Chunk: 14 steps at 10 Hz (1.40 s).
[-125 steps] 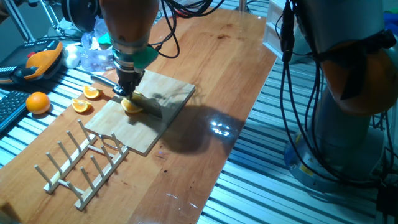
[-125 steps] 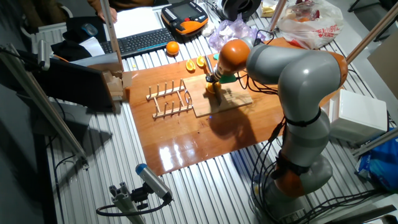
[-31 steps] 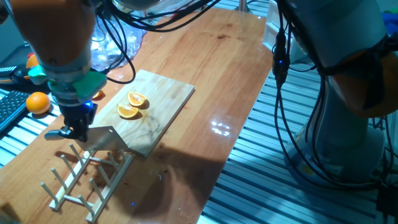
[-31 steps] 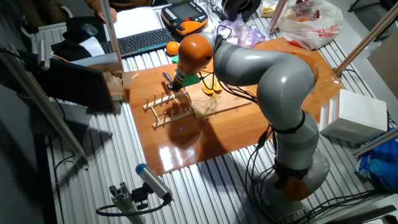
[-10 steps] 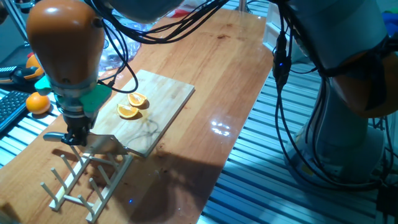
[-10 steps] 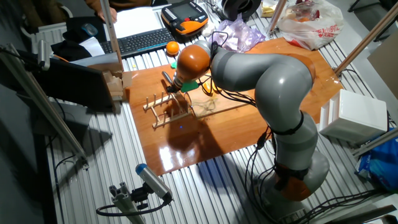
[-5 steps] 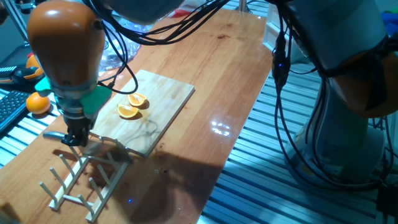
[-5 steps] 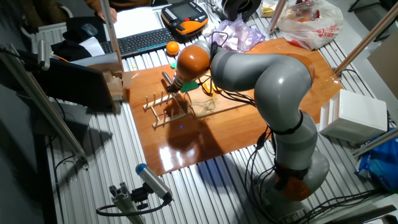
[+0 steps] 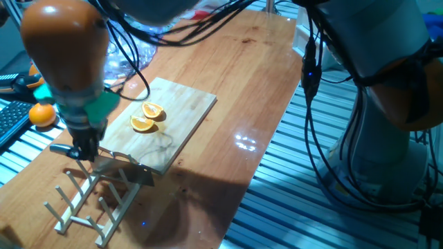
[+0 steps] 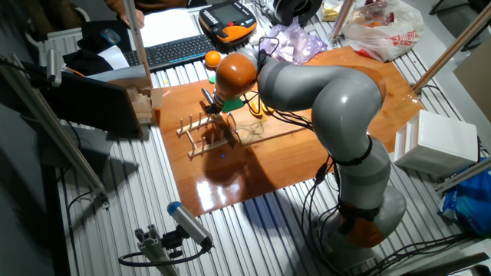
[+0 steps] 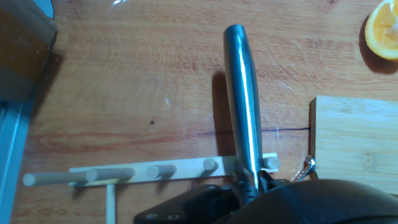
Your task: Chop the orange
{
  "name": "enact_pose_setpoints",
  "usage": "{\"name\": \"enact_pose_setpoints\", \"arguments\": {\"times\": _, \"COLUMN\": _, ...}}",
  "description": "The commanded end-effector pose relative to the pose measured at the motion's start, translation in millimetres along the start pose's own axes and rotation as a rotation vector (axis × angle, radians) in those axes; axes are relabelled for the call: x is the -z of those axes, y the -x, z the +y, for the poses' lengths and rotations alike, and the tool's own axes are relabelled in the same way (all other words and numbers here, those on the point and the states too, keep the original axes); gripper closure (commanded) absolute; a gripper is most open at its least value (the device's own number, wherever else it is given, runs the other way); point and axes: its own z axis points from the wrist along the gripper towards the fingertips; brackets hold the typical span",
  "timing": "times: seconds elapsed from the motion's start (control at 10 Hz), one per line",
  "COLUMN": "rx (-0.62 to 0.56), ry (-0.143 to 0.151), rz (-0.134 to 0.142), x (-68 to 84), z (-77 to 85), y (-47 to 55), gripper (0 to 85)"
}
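Observation:
The orange lies cut in two wedge-shaped pieces [image 9: 147,118] on the wooden cutting board [image 9: 181,116]. My gripper [image 9: 84,148] is left of the board, over the wooden peg rack [image 9: 90,195], and is slightly open around a knife [image 9: 123,164] whose blade lies across the rack's top. In the other fixed view the gripper [image 10: 216,112] is above the rack [image 10: 205,132], and the arm partly hides the orange pieces. In the hand view the gripper [image 11: 247,184] is slightly open around the shiny knife [image 11: 242,99] over the rack's base [image 11: 155,172].
A whole orange [image 9: 42,114] sits at the far left by a keyboard. A small orange wedge [image 11: 383,30] lies on the table beyond the board's corner [image 11: 354,140]. A crumpled plastic bag [image 10: 292,35] and a pendant [image 10: 229,18] lie behind.
The gripper with the knife has moved well to the left and slightly up, and the blade now lies across the rack. The orange piece that was under the knife is now two pieces lying apart.

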Motion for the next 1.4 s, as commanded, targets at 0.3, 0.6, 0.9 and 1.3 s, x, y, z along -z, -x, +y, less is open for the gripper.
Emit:
{"name": "enact_pose_setpoints", "arguments": {"times": 0.3, "rx": -0.01, "ry": -0.032, "rz": 0.045, "x": 45.1, "z": -9.2, "y": 3.7, "gripper": 68.0}}
{"name": "enact_pose_setpoints", "arguments": {"times": 0.6, "rx": -0.007, "ry": -0.031, "rz": 0.095, "x": 66.6, "z": -27.6, "y": 4.3, "gripper": 85.0}}
{"name": "enact_pose_setpoints", "arguments": {"times": 0.9, "rx": -0.023, "ry": -0.017, "rz": 0.147, "x": 84.9, "z": -50.8, "y": 5.7, "gripper": 85.0}}
{"name": "enact_pose_setpoints", "arguments": {"times": 1.3, "rx": 0.043, "ry": 0.0, "rz": 0.181, "x": 100.2, "z": -80.2, "y": 3.0, "gripper": 85.0}}
